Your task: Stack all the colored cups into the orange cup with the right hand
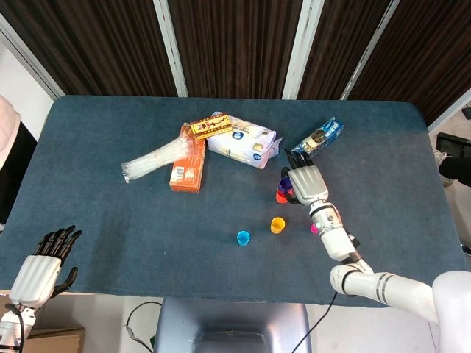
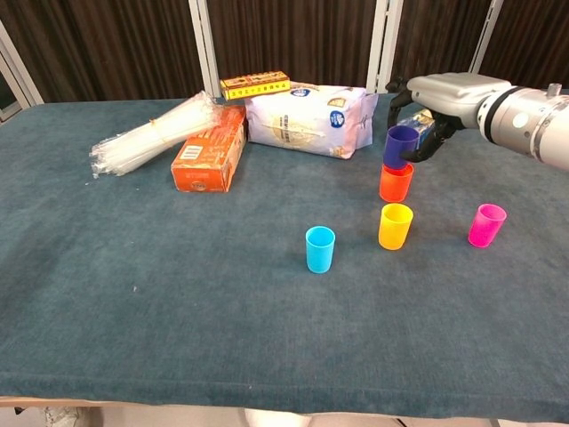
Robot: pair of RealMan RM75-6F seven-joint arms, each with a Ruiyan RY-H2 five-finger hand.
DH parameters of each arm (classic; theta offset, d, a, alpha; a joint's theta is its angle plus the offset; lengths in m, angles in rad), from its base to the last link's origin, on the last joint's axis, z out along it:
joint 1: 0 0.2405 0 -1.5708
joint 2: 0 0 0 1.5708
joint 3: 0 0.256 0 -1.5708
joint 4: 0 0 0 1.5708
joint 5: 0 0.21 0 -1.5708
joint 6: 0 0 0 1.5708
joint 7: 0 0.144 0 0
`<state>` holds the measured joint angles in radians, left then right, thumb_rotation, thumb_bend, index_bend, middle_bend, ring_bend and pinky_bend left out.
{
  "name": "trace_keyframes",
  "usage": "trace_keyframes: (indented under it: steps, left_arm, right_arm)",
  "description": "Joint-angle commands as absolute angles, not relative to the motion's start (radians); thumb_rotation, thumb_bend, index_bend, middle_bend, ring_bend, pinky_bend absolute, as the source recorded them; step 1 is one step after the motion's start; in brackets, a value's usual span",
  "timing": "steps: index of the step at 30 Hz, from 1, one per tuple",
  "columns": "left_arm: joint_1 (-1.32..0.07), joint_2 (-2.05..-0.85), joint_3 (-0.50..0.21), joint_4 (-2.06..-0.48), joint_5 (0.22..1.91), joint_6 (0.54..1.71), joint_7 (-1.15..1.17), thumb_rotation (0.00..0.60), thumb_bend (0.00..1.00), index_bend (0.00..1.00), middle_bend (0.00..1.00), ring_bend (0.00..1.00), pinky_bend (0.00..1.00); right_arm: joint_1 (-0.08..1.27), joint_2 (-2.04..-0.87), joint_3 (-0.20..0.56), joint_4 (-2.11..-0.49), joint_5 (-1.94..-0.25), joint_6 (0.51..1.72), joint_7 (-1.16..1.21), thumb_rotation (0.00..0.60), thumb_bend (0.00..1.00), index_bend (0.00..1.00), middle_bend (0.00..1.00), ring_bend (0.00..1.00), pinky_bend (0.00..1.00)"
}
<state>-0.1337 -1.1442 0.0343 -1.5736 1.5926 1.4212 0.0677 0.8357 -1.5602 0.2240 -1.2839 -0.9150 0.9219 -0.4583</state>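
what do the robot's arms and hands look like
Both hands, the right hand and left hand, have light grey backs and black fingers. The right forearm is a glossy white-grey cylinder with a dark ring at the wrist.

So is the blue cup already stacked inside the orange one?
No, the blue cup stands alone on the table, apart from the orange cup.

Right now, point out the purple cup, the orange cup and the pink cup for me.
purple cup (image 2: 401, 145): chest view, on its side wall.
orange cup (image 2: 396, 183): chest view, on its front wall.
pink cup (image 2: 485, 226): chest view, on its side wall.
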Motion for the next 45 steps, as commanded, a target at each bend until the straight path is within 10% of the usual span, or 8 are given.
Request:
trace_keyframes:
  steps: [1,16,26,45]
  left_arm:
    - [-0.133,-1.143,0.036,-1.574,1.595,1.424,0.067,0.6,0.45,0.0,0.03,0.06,0.11]
    - [-0.13,-1.141,0.037,-1.575,1.598,1.43,0.064,0.6,0.45,0.0,0.03,0.06,0.11]
    - [-0.132,-1.149,0.039,-1.576,1.596,1.422,0.082,0.6,0.45,0.0,0.03,0.06,0.11]
    - [-0.131,-1.143,0.04,-1.576,1.6,1.428,0.07,0.6,0.45,0.0,0.03,0.06,0.11]
  right_arm:
    - [0.839,-1.571,0.223,-1.274,-0.915,0.919,-0.46,0.6,0.46,0.58,0.03,0.0,0.0]
    - [0.81,-1.477,0.191,-1.437,-0.929,0.929,-0.481,0.6,0.46,0.18,0.0,0.0,0.0]
    - [0.743,-1.305,0.05,-1.67,-1.172,0.932,-0.457,0.6,0.46,0.25,0.0,0.0,0.0]
    - [0.771,-1.441,0.05,-1.528,-1.1,0.878,-0.515,0.6,0.46,0.44,0.0,0.0,0.0]
